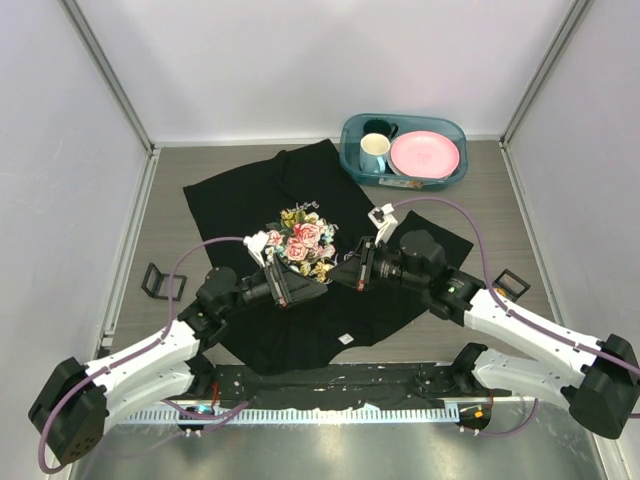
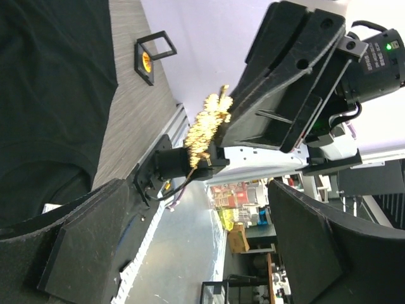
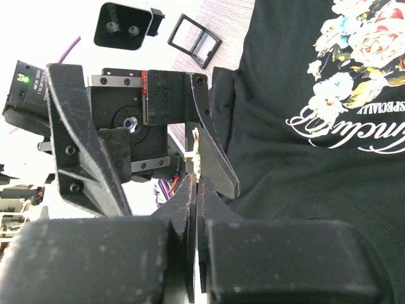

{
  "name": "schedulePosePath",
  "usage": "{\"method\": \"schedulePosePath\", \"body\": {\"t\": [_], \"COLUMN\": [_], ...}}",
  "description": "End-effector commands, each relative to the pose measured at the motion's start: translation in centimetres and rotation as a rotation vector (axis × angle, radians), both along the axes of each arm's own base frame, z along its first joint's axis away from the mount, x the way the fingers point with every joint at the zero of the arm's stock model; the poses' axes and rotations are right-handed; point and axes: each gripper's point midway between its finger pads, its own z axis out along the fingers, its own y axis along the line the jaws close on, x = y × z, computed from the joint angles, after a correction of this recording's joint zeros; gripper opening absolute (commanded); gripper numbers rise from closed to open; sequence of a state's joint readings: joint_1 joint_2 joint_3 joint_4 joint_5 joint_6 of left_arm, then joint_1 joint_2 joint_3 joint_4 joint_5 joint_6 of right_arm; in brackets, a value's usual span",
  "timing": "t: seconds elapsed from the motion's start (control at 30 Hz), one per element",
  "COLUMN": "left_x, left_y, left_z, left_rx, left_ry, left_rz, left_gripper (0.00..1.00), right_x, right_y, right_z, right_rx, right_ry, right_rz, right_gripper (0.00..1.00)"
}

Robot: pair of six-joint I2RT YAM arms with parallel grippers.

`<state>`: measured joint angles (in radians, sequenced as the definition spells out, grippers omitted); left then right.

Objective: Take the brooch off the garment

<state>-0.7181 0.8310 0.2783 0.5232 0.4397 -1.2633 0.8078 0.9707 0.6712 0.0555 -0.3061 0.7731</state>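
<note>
**Apparently free: brooch pinched by the right arm above the shirt**

Over the middle of the table, just near of the rose print, the two arms meet tip to tip. The right gripper [image 3: 196, 187] has its fingers pressed flat together on the brooch [image 2: 207, 123], a small golden, glittery piece held by its edge. From the right wrist it shows only as a thin tan sliver. That edge-on pinch probably suits so flat and slippery a thing.

The left gripper [image 2: 199, 209] faces it with its fingers spread as wide as they go, holding nothing. It straddles the brooch without touching it, likely so as not to snag it.

The garment [image 1: 250, 200] lies flat and black beneath both arms. From the left wrist the brooch shows against the wall, apart from the cloth. I judge it detached, though the pin itself is too small to see. What seems left is carrying it clear and setting it down.
</note>
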Motion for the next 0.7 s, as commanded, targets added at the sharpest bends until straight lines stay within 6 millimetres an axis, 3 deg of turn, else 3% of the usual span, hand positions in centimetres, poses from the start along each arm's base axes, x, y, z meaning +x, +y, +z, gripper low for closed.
{"method": "schedulePosePath", "body": {"t": [0.0,0.67], "left_x": [-1.4,-1.8], "left_y": [-0.8,-1.1], "left_z": [3.3,5.5], "left_rx": [-0.133,-0.199], "left_ry": [-0.082,-0.121], "left_rz": [-0.094,-0.124], "left_gripper": [0.96,0.92], "right_x": [0.6,0.3], "right_y": [1.3,1.0], "right_z": [2.8,-0.3], "right_rx": [0.082,0.005], "right_ry": [-0.037,-0.033], "right_rz": [0.019,0.041], "right_gripper": [0.01,0.01]}}
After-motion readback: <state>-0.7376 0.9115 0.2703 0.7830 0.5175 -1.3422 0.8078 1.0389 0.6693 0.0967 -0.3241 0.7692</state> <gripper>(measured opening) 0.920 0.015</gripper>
